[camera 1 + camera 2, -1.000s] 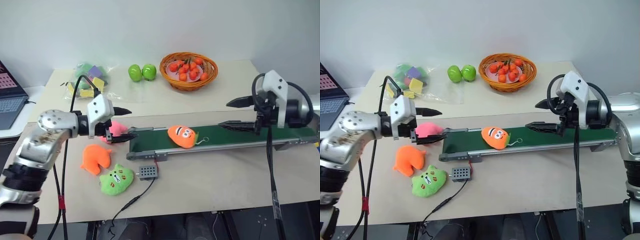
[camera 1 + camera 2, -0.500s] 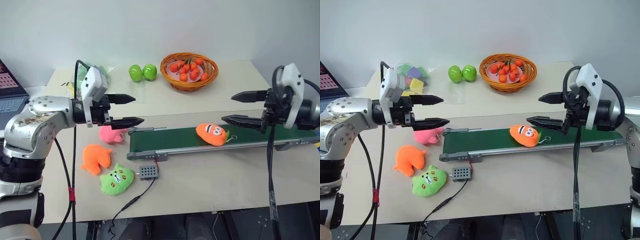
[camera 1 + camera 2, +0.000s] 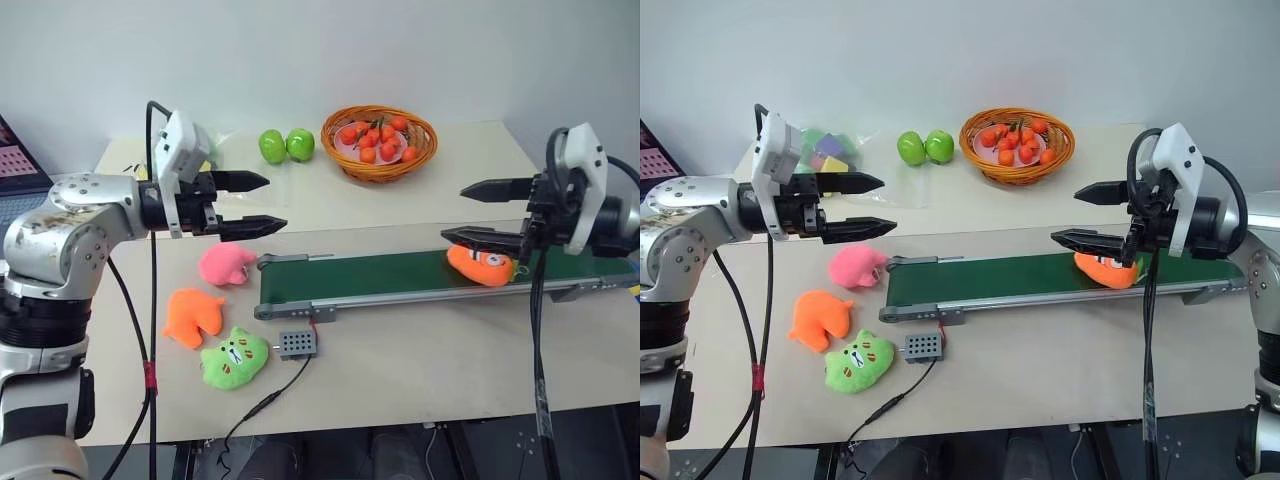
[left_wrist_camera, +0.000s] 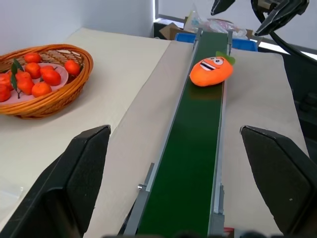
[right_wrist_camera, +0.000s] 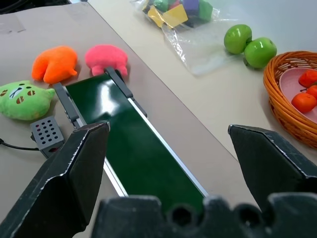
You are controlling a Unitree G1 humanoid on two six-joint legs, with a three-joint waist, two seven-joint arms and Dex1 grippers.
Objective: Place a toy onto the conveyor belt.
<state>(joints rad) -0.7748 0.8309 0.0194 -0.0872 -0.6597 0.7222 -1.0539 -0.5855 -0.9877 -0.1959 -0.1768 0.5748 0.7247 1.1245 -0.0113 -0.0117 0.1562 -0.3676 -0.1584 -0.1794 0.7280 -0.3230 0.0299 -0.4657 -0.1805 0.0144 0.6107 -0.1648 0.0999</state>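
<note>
Behind, wicker basket (image 3: 379,140) holds small oranges (image 3: 377,138).

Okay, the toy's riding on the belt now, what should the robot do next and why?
Probably nothing more than keeping both arms clear: the toy already lies on the conveyor belt, right under the open right gripper, and the left gripper is open and empty.

Head eyes overlook the table (image 3: 420,370); wrist cameras face along the conveyor belt (image 4: 195,163).
</note>
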